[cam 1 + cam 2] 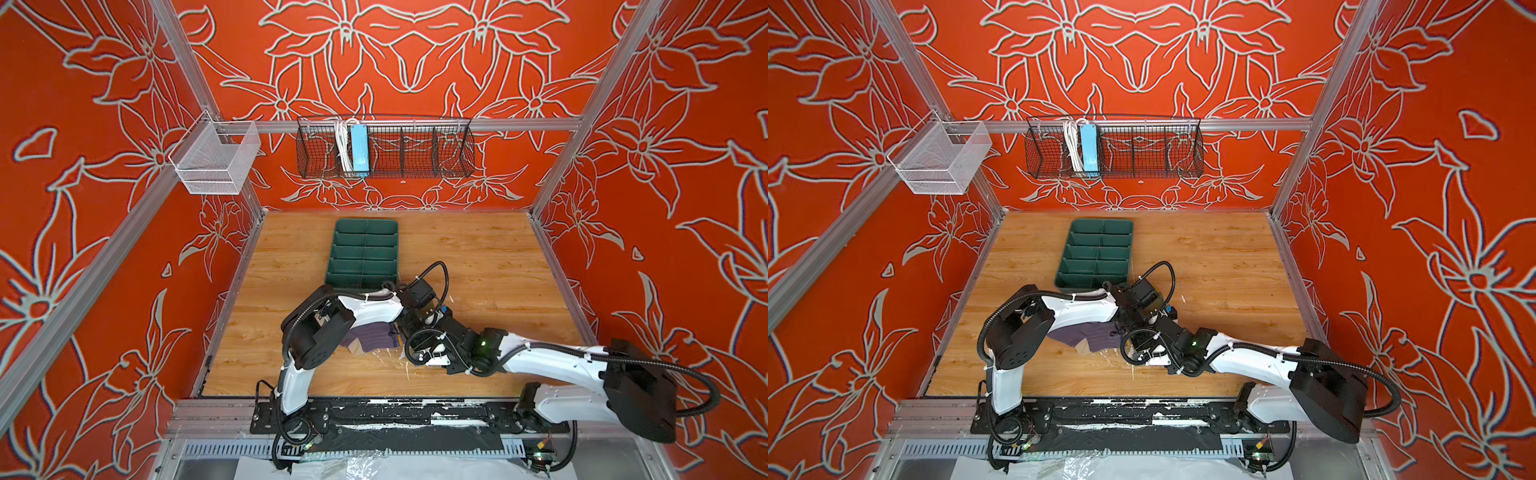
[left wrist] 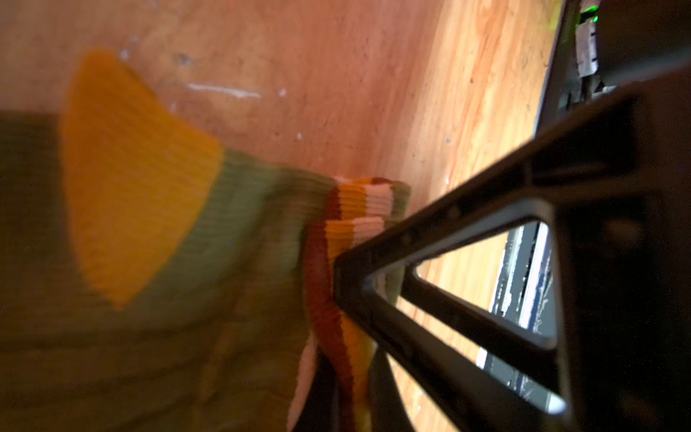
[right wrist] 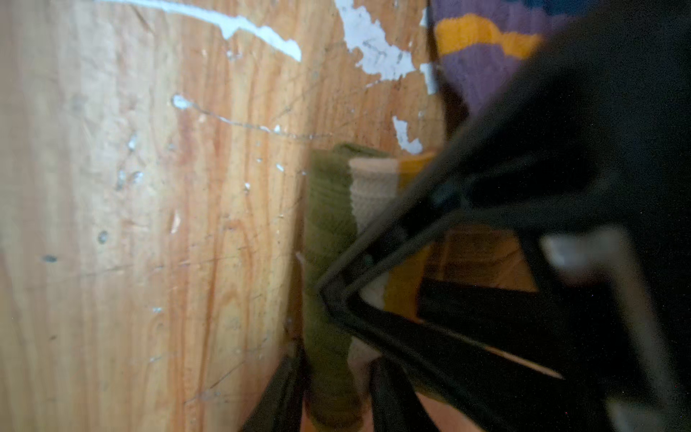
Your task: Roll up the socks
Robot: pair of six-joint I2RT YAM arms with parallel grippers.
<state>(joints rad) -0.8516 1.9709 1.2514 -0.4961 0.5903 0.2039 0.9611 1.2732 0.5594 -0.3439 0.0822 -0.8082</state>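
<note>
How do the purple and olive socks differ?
The ribbed purple sock has a beige patch; the ribbed olive green sock has a mustard one. The purple sock's stripes are navy and yellow; the olive sock's rust, yellow and white. The left gripper pinches the olive sock's cuff; the purple sock lies on the wooden table. Both are knitted.

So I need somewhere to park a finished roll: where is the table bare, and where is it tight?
Bare wooden tabletop lies right of the dark green divided plastic tray up to the right-hand frame rail, and left of the left arm, toward the front. Crowded: the middle, where it and the right arm meet at the ribbed purple sock and olive green sock.
</note>
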